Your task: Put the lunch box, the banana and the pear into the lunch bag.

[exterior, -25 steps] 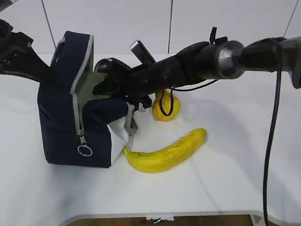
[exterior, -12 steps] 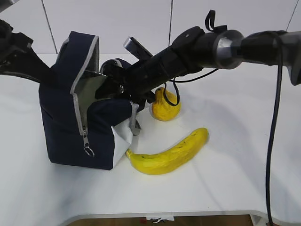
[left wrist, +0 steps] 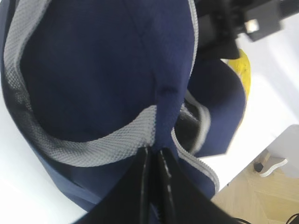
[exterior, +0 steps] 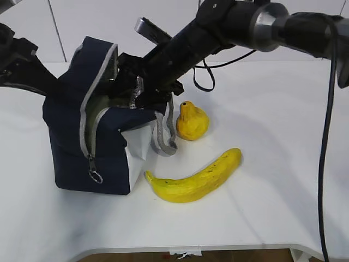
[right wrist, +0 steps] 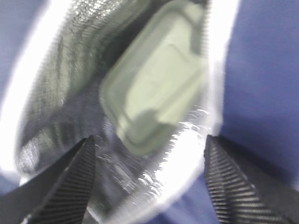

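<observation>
The right gripper [right wrist: 149,186] hangs with its fingers wide apart over the lunch box [right wrist: 156,74] lying inside the lunch bag [exterior: 103,147], which the left gripper [left wrist: 152,161] pinches, so I think the pear [exterior: 192,121] and banana [exterior: 193,177] mid-desk come next.

My right gripper [right wrist: 149,186] hung with its jaws spread wide, the arm stretched across from the right. My left gripper [left wrist: 154,172] was clamped shut, its fingers pressed together on cloth.
</observation>
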